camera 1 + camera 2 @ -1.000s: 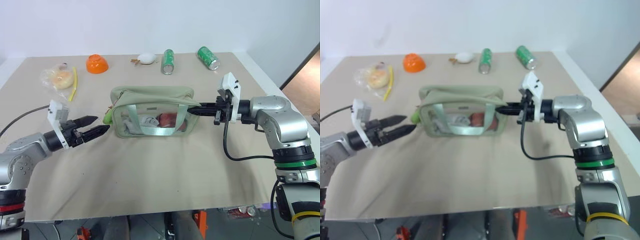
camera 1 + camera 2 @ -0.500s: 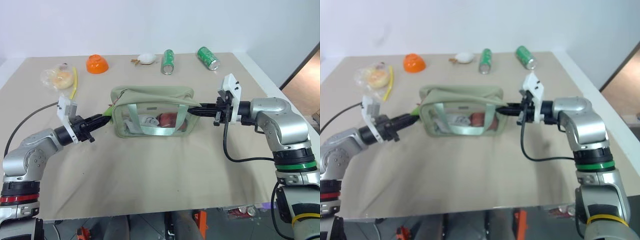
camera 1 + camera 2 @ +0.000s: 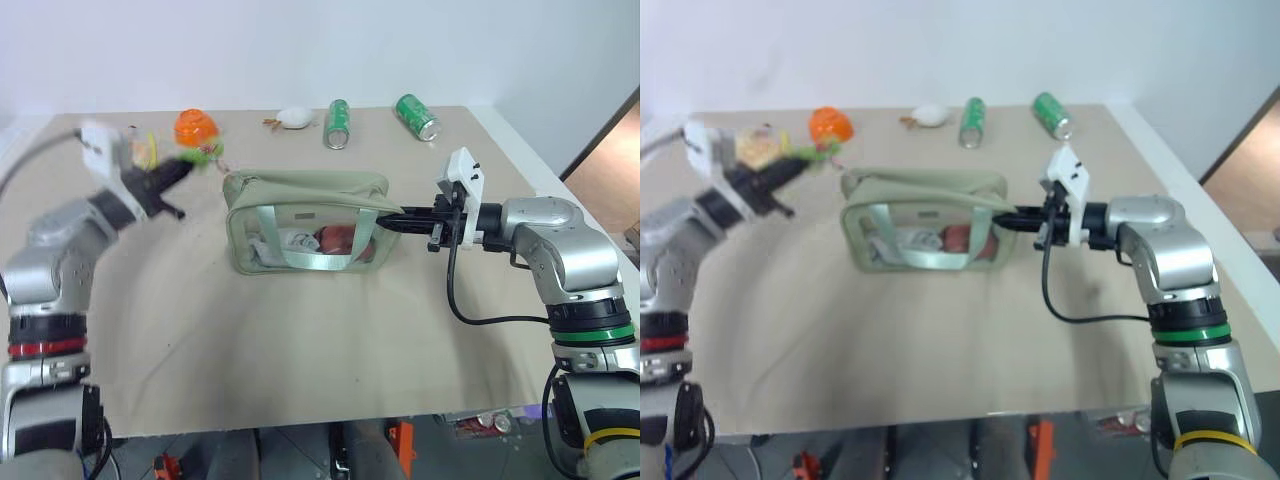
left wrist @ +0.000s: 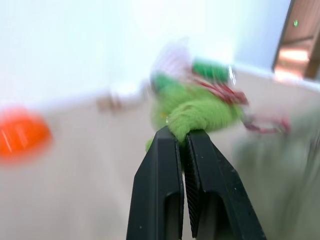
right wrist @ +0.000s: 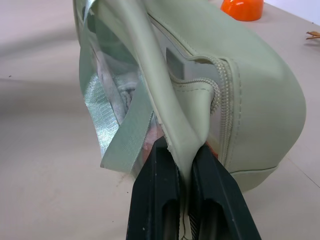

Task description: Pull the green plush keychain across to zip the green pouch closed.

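The left pincer (image 4: 182, 137) pinches the green plush keychain (image 4: 200, 112), up by the green pouch (image 3: 305, 222) corner. The right pincer (image 5: 182, 150) grips its end tab — the zipping looks barely begun.

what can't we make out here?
- Zipper state: pouch top is seen side-on in the head views; too small.
- Keychain link to the zip pull: motion blur in the left wrist view.
- Contents of the pouch: obscured by straps and glare on its clear panel.
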Robot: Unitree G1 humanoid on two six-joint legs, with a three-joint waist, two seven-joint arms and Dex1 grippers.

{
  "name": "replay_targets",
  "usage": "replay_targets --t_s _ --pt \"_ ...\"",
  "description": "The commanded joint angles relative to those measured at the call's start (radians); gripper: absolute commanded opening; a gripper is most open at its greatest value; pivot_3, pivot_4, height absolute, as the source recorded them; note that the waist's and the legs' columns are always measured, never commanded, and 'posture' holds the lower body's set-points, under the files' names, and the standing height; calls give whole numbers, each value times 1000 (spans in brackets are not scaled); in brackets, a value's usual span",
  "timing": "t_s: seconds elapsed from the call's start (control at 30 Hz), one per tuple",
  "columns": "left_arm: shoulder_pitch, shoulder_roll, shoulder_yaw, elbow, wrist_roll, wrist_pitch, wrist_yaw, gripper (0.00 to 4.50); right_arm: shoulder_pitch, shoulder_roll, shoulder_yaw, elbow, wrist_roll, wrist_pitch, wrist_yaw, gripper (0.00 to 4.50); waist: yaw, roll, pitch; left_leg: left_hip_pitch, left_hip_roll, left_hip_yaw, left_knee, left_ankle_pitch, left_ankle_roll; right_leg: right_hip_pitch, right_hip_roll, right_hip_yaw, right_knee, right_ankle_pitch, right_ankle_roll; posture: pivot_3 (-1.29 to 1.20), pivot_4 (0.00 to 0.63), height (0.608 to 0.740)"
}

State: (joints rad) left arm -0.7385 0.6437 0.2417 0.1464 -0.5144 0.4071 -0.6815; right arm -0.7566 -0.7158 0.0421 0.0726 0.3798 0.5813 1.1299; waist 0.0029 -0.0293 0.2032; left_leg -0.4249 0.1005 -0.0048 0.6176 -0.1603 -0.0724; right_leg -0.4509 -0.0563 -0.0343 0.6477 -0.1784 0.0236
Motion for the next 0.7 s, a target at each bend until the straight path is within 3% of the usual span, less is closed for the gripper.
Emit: replay_targets --t_s 0.03,0.33,0.57,0.6,0.7 --pt "-86 -13 -35 -33 31 -60 -20 37 -4 0 -13 -20 7 -4 -6 0 1 0 0 0 0 0 0 0 0 0 0 0 0 0 0 0 150 740" --pt "-100 -54 -295 -161 106 -70 -225 37 26 -10 -33 -63 23 14 -30 0 0 0 0 -1 0 0 0 0 0 0 0 1 0 2 4 0 150 740" --pt "-98 -50 -308 -114 168 -97 -261 37 38 -15 -37 -79 31 22 -44 0 2 0 0 0 0 0 1 0 0 0 0 1 0 1 1 0 150 740" --pt "-110 -55 -293 -99 165 -83 -247 700 38 -14 -38 -80 32 22 -46 0 2 0 0 0 -1 0 2 0 0 1 0 1 0 1 2 0 150 740" --pt "-133 -54 -266 -68 168 -77 -227 1735 37 -12 -36 -78 31 21 -49 0 2 0 0 0 -1 0 3 0 0 1 0 2 0 1 2 0 150 740"
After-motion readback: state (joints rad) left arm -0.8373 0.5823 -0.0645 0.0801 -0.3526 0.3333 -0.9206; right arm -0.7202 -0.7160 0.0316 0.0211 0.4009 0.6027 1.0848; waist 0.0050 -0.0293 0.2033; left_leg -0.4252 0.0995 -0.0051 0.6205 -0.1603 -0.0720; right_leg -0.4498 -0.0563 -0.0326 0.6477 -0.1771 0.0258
